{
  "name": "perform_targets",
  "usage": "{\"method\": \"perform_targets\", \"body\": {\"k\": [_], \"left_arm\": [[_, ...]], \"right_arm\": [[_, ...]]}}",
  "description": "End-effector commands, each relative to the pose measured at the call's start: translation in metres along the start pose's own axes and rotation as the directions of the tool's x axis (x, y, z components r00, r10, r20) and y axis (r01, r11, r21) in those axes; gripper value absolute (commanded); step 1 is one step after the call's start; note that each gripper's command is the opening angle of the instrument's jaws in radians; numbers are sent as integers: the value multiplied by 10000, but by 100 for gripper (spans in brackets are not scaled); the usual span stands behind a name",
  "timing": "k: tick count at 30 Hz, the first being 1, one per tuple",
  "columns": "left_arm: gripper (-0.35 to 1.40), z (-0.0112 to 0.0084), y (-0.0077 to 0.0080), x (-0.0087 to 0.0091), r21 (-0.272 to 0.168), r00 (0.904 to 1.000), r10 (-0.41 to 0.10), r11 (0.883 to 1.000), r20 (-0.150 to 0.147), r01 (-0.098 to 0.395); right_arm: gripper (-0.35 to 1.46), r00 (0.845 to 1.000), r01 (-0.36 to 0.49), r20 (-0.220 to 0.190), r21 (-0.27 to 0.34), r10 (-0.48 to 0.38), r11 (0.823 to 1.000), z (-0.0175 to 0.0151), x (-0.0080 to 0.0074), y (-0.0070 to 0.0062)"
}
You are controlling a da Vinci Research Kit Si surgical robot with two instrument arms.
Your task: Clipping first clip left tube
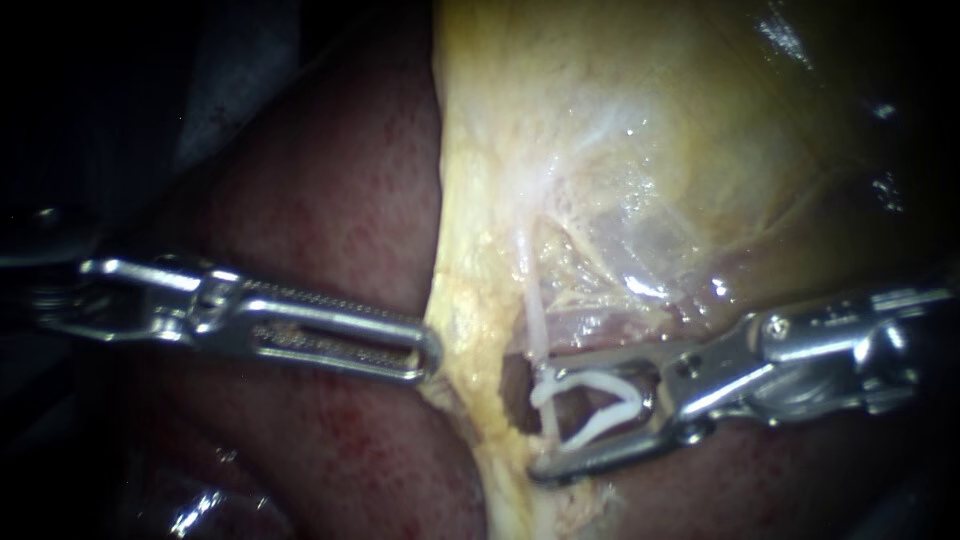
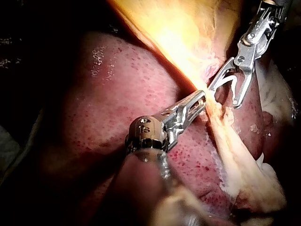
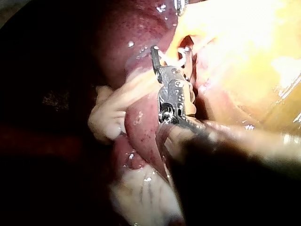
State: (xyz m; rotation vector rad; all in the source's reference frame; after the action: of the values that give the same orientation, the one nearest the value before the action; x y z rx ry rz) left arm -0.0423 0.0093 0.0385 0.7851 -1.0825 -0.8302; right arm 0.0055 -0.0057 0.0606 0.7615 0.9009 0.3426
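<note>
Liver (image 1: 330, 200), dark red, speckled, wet, carries everything; runs under left instrument (image 1: 425, 355) and right instrument (image 1: 540, 420). Gallbladder (image 1: 650, 150), yellow, lies on it, edge touching left jaws, just beside right jaws.

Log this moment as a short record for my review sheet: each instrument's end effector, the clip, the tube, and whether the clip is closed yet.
left instrument: end effector shut on the yellowish tissue edge, with the liver beside it
right instrument: end effector holds a white clip between its spread jaws
tube: thin and pale, crossing the clip's mouth near the jaw tips
clip state: arms apart, not yet closed on the tube
background: gallbladder behind the tube
</note>
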Motion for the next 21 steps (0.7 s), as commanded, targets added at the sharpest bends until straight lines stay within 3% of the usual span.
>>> {"method": "perform_targets", "body": {"k": [1,12,21], "left_arm": [[-35,0,0,0,-4,10000,1,10000,-2,-1],[-35,-1,-3,0,-3,10000,-5,10000,0,5],[-35,-1,-4,-1,-7,10000,-7,10000,3,7]], "right_arm": [[53,10000,19,42,92,-20,10000,2,-1,1],[53,9999,63,89,79,-63,9999,25,-2,12],[53,9998,102,196,211,-106,9997,44,1,14]]}}
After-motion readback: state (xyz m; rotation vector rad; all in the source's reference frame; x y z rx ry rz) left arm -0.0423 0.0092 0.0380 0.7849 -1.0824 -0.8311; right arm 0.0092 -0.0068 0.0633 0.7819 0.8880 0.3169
